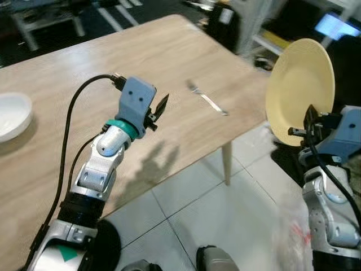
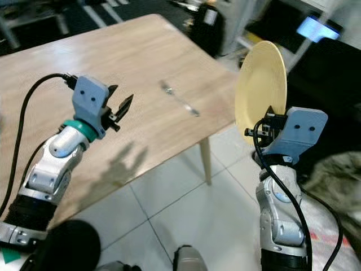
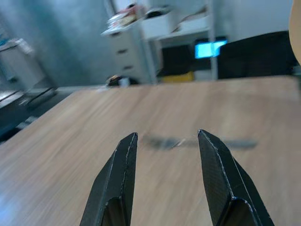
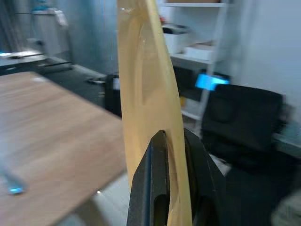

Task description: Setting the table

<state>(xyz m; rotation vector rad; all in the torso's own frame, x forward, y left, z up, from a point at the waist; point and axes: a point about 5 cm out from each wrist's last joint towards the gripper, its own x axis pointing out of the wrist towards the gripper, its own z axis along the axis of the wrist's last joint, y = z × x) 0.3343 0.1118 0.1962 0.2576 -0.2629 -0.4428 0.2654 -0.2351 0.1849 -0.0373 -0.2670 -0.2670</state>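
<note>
Gripping a pale yellow plate (image 1: pixel 300 90) by its lower rim, the right gripper (image 2: pixel 269 125) holds it upright on edge, off the table's (image 1: pixel 84 62) right corner and above the white tiled floor (image 1: pixel 203 214). In the right wrist view the two black fingers (image 4: pixel 155 188) sit one on each face of the plate (image 4: pixel 146 94), clamped on the rim. The left gripper (image 1: pixel 159 108) hovers over the wooden table near its front edge, its fingers apart with nothing between them; in the left wrist view the two black fingertips (image 3: pixel 124 160) frame a blurred fork (image 3: pixel 188 141) lying on the wood farther off. That fork (image 1: pixel 207 100) rests flat on the table, between the left gripper and the plate, apart from both and near the right corner. A white bowl (image 1: pixel 12 116) stands at the table's left side, well apart from the fork. One table leg (image 1: pixel 227 164) shows under the right corner. A dark chair (image 4: pixel 240 122) and white shelves (image 3: pixel 164 28) stand behind the table, with a small lit blue screen (image 3: pixel 209 48) among them.
</note>
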